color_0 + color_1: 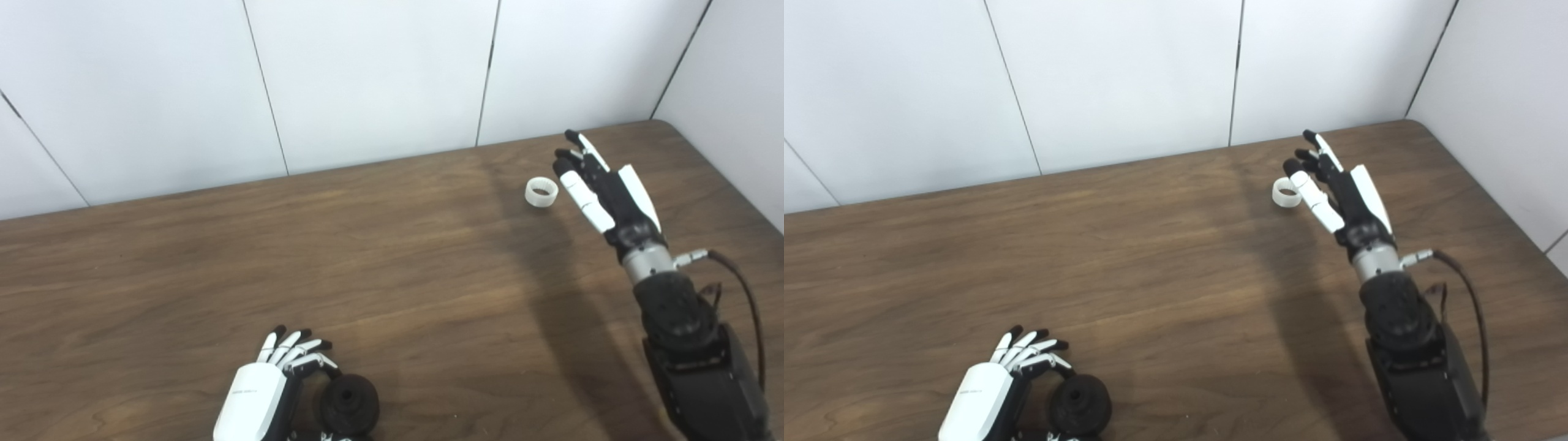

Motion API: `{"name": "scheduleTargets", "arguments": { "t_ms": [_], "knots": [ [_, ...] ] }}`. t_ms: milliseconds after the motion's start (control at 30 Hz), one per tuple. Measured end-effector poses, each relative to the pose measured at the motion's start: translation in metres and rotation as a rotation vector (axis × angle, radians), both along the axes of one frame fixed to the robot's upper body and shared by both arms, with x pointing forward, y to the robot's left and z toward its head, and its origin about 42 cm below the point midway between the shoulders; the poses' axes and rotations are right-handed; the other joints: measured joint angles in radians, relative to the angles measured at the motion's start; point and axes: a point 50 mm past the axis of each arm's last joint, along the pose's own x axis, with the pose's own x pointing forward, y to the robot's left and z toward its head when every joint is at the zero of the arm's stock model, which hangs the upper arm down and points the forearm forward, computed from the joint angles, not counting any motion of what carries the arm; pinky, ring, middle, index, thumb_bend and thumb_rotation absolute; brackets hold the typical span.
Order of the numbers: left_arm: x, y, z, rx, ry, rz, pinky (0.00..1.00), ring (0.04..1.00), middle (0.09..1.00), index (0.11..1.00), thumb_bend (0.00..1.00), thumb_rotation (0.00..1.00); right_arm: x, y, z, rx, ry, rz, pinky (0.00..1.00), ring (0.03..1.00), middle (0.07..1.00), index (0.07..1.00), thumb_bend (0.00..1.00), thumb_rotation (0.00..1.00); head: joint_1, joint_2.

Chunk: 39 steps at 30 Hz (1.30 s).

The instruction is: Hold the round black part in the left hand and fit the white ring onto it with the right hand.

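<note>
A brown wood-grain worktop (380,257) fills most of the view, set against a white panelled wall (367,79) that runs along its far edge and turns the corner at the right.

My right arm (698,361), black with a cable looping beside the wrist, comes up from the bottom right corner and reaches toward the far right part of the worktop. My right robot hand (603,184) is at its end, fingers stretched out and spread apart, holding nothing. Its fingertips point toward the wall.

My left robot hand (269,386) sits at the bottom edge, left of centre, showing its white back. Its fingers are curled loosely and spread, arched beside the black part (349,404). The thumb is mostly cut off by the frame edge, but this hand is holding the part between its index finger and thumb.

The black part is a round, squat piece with a hole in its middle, resting on the worktop just right of my left robot hand.

The white ring (541,193) is small and lies on the worktop far from the black part, just left of my right robot hand's thumb and not gripped.
</note>
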Motion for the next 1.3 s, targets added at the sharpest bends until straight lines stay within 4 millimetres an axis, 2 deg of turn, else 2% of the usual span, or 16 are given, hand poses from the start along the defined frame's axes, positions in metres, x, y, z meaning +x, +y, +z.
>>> {"name": "scheduleTargets", "arguments": {
  "t_ms": [67, 167, 200, 367, 533, 700, 933, 1067, 1300],
  "knots": [
    [0.0, 0.0, 0.0, 0.0, 0.0, 0.0, 1.0, 0.903, 0.797, 0.484, 0.52, 0.05, 0.007, -0.001, 0.0, -0.044, 0.016, 0.002, 0.72, 0.834, 0.908, 0.949, 0.51, 0.65, 0.0, 0.0],
    [0.0, 0.0, 0.0, -0.001, 0.0, 0.0, 1.0, 0.901, 0.796, 0.485, 0.52, 0.05, 0.021, -0.007, -0.002, -0.162, 0.09, 0.018, 0.77, 0.88, 0.909, 0.935, 0.57, 0.59, 0.002, -0.003],
    [0.0, 0.0, 0.0, -0.002, 0.0, 0.0, 1.0, 0.9, 0.795, 0.485, 0.52, 0.05, 0.025, -0.011, -0.001, -0.186, 0.111, 0.013, 0.78, 0.889, 0.907, 0.922, 0.59, 0.52, 0.002, -0.003],
    [0.0, 0.001, 0.0, -0.001, -0.001, 0.004, 1.0, 0.901, 0.795, 0.485, 0.52, 0.05, 0.044, -0.021, 0.005, -0.234, 0.14, -0.014, 0.83, 0.934, 0.923, 0.909, 0.63, 0.42, 0.002, -0.006],
    [0.0, 0.0, 0.0, -0.003, -0.001, 0.001, 1.0, 0.901, 0.796, 0.485, 0.52, 0.05, 0.06, -0.027, -0.006, -0.293, 0.241, 0.003, 0.89, 0.977, 0.945, 0.909, 0.68, 0.41, 0.006, -0.008],
    [0.0, 0.0, 0.0, -0.004, -0.002, 0.001, 1.0, 0.901, 0.796, 0.485, 0.52, 0.05, 0.076, -0.036, -0.006, -0.378, 0.304, 0.004, 0.99, 1.0, 0.974, 0.899, 0.73, 0.43, 0.008, -0.008],
    [0.0, 0.0, 0.0, -0.004, -0.003, 0.001, 1.0, 0.898, 0.794, 0.485, 0.52, 0.05, 0.093, -0.04, 0.003, -0.476, 0.332, -0.002, 1.0, 1.0, 0.998, 0.84, 0.79, 0.43, 0.009, -0.008],
    [-0.001, 0.0, 0.0, -0.005, -0.003, 0.002, 1.0, 0.902, 0.796, 0.484, 0.52, 0.05, 0.095, -0.034, 0.001, -0.512, 0.351, 0.018, 1.0, 1.0, 1.0, 0.818, 0.81, 0.42, 0.015, -0.008],
    [-0.001, 0.0, 0.0, -0.006, -0.002, 0.005, 1.0, 0.902, 0.796, 0.485, 0.52, 0.05, 0.102, -0.036, 0.001, -0.543, 0.376, 0.002, 1.0, 1.0, 1.0, 0.804, 0.82, 0.39, 0.017, -0.006]
  ]
}}
